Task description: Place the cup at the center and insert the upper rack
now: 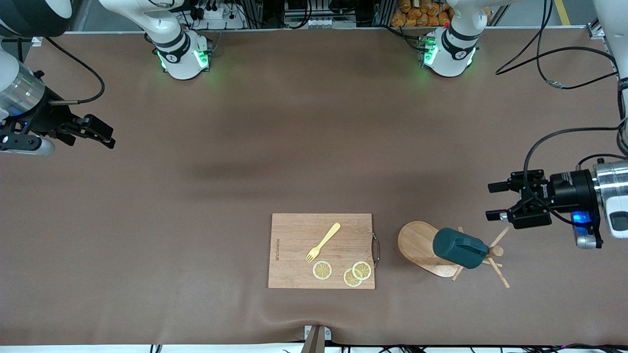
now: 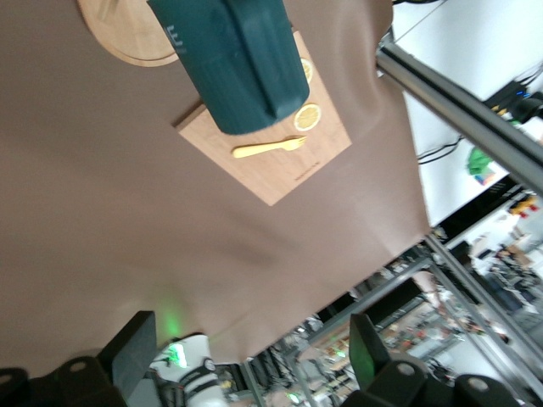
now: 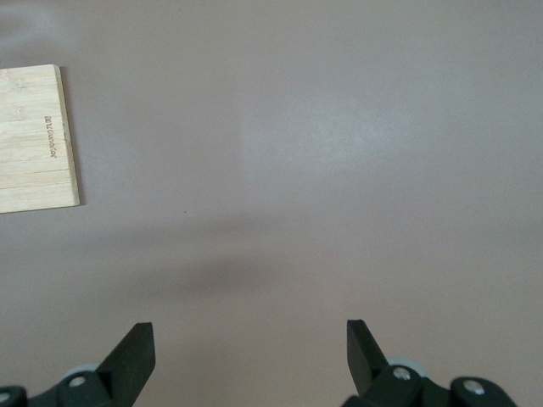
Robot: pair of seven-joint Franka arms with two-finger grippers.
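Two grippers: left gripper [image 1: 496, 201] spread wide, empty, at 1 o'clock above the cup [image 1: 459, 248]; right gripper [image 1: 100, 133] waited, spread, empty.
Cup: hung tilted on the upper rack [image 1: 422, 245].
Handling: likely rigid, smooth, breakable; grasp its body.

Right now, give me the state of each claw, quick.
Left claw: open, holding nothing, beside the cup on the upper rack.
Right claw: open, empty, waiting at its end of the table.

Dark teal cup [image 1: 459, 247]. Light wooden mug tree [image 1: 423, 247]. Pale bamboo cutting board [image 1: 294, 255]. Yellow fork [image 1: 323, 242]. Yellow-rimmed lemon slices [image 1: 322, 270]. Brown table [image 1: 245, 147].
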